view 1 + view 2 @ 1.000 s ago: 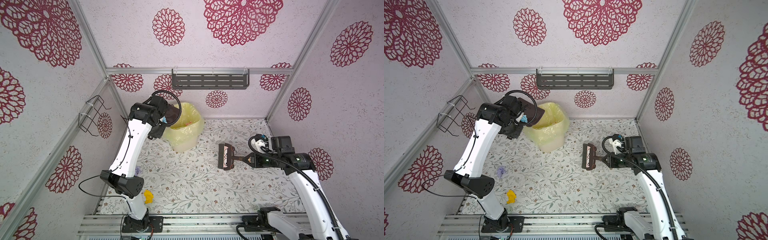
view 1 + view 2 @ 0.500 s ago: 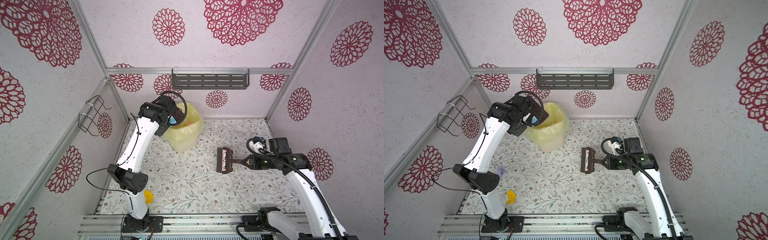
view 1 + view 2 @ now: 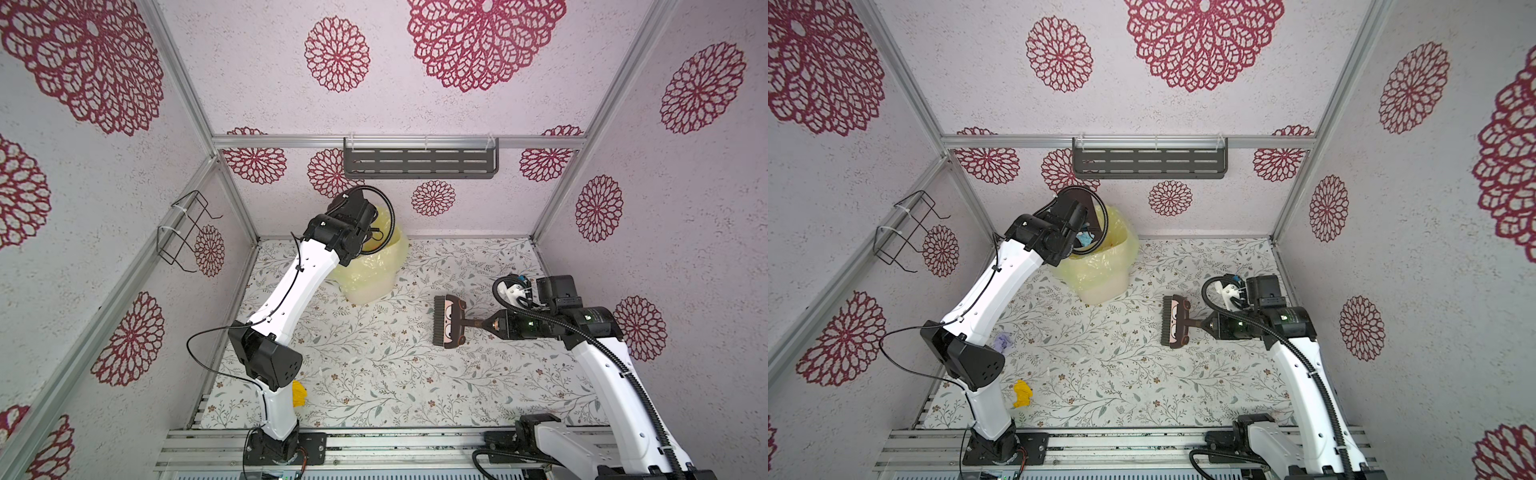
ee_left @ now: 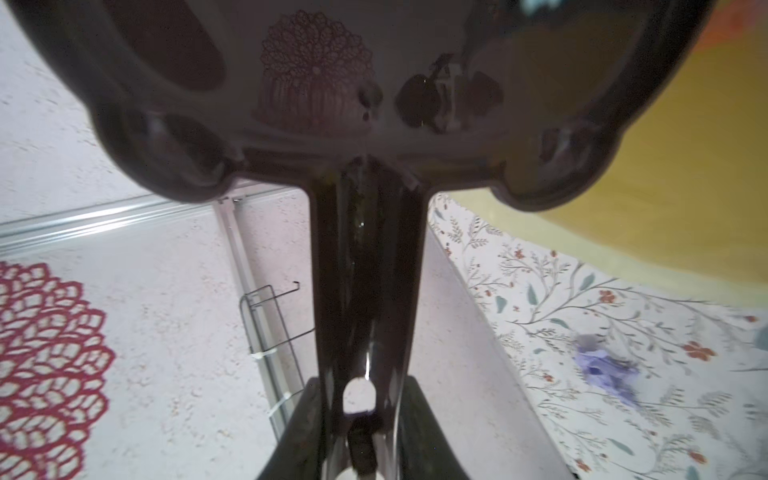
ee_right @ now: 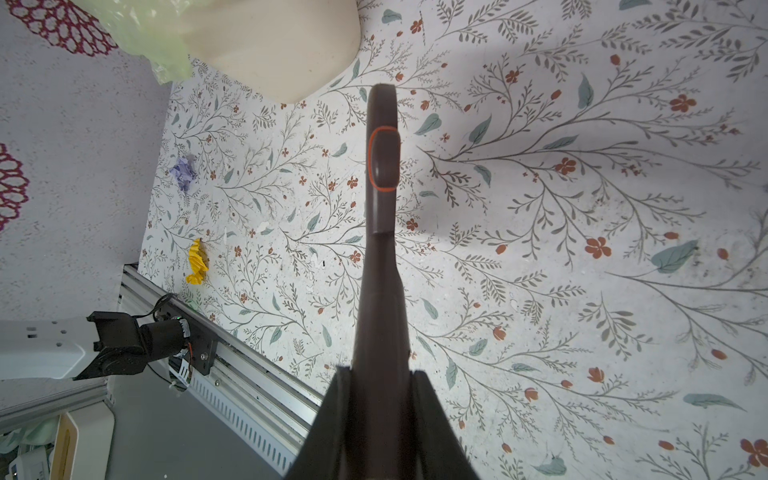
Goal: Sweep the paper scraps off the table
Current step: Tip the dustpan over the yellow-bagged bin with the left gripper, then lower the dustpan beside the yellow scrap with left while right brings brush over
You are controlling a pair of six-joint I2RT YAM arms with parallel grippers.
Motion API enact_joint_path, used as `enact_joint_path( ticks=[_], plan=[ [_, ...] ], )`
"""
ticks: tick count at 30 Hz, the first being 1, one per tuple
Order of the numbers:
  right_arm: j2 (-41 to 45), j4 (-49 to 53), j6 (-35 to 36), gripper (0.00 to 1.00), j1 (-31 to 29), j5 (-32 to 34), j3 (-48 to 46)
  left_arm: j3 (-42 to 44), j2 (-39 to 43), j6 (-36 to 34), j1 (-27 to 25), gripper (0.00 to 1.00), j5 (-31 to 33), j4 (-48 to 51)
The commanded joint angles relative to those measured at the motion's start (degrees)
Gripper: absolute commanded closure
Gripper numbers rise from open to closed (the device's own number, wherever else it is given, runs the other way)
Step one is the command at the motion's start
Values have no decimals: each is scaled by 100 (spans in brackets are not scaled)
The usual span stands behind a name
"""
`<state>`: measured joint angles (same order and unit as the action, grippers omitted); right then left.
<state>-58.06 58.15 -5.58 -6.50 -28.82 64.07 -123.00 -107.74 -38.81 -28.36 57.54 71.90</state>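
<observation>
My left gripper (image 4: 361,386) is shut on the handle of a dark brown dustpan (image 4: 374,83), which is raised and tipped over the yellow-bagged bin (image 3: 1104,274) at the back left. A light blue scrap (image 3: 1086,239) shows at the pan's mouth above the bag. My right gripper (image 5: 380,374) is shut on the handle of a brown brush (image 3: 449,326), its head over the middle right of the table (image 3: 415,374). A yellow paper scrap (image 3: 1022,392) and a lilac one (image 3: 1003,341) lie near the left arm's base.
A grey slotted shelf (image 3: 419,162) hangs on the back wall and a wire rack (image 3: 187,232) on the left wall. The metal rail (image 3: 374,440) with both arm bases runs along the table's front edge.
The left arm has turned the dustpan over the bin and raised it slightly. The brush has shifted slightly left and toward the front.
</observation>
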Motion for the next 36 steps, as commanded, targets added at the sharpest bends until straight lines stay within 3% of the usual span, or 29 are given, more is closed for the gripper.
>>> enact_joint_path(
  ticks=[1, 9, 14, 20, 24, 29, 36],
  plan=[
    [121, -33, 17, 100, 37, -221, 204, 110, 109, -958, -33, 100, 569, -1163],
    [217, 70, 0, 100, 35, -210, 193, 596, 337, -1420, -49, 100, 656, -1760],
    [234, -32, -70, 100, 35, -340, 126, 443, 442, -1020, -48, 100, 595, -1536],
    [383, -498, -446, 100, -208, -642, -304, -79, 696, 461, -73, 100, 33, -605],
    [454, -921, -860, 100, -753, -589, -580, -120, 1137, 1724, -109, 100, -762, 86],
    [563, -1934, -1734, 100, -1711, -572, -1109, 998, 2148, 2819, -150, 100, -1794, -9],
    [539, -4565, -3367, 100, -3247, -675, -2017, 2603, 3417, 4028, -158, 100, -2920, -100]
  ],
)
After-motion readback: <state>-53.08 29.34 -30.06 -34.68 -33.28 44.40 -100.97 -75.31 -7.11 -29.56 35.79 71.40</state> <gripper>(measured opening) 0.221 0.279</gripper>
